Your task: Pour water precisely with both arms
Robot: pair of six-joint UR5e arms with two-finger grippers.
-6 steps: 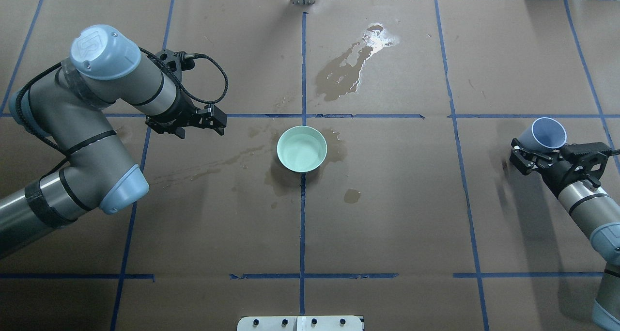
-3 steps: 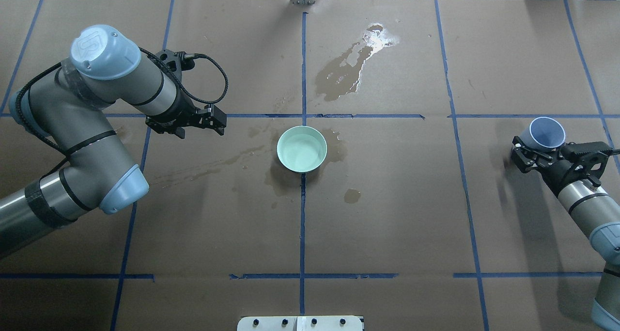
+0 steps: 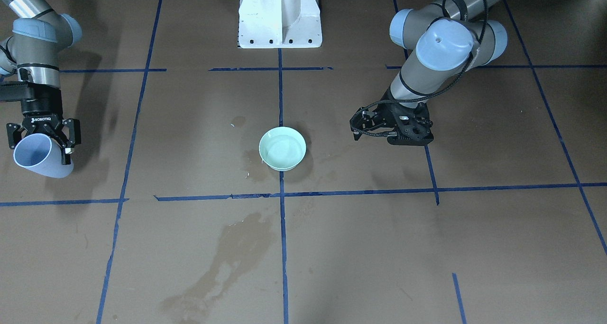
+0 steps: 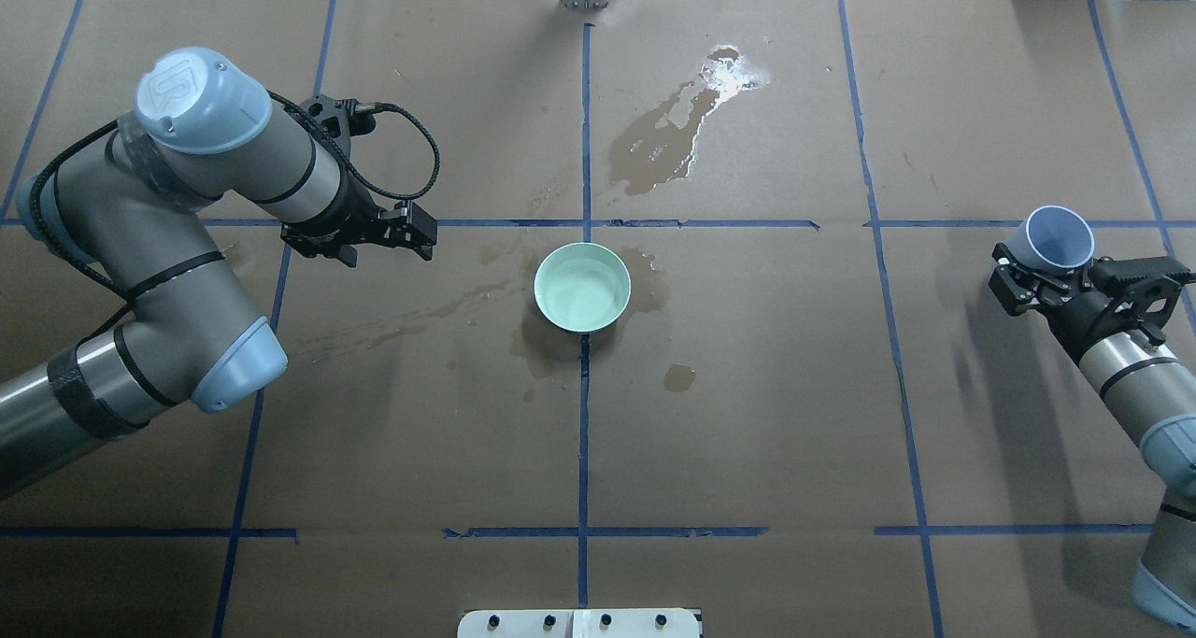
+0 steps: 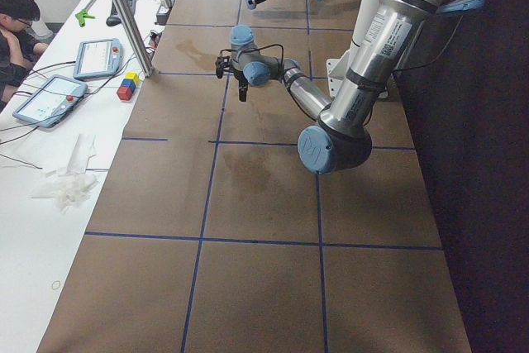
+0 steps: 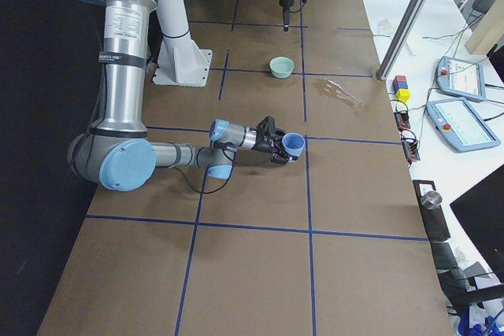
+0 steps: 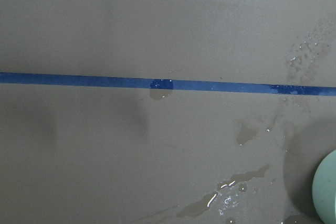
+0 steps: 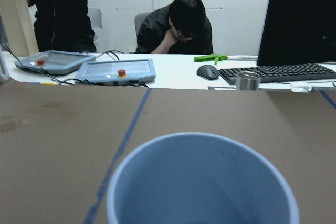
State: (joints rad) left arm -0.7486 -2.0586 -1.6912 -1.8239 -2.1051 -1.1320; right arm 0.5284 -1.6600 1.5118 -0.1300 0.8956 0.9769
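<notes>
Cup (image 4: pixel 1059 238) in right jaws, farther forward

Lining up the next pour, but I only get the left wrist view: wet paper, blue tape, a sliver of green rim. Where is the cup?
Observer: The right gripper holds the blue cup tilted, well off to the right of the green bowl.
Operator: Anything in the bowl?
Observer: It looks to hold a shallow pool of water.
Operator: And my own gripper?
Observer: The left gripper hangs to the bowl's left, apart from it, holding nothing.
</notes>
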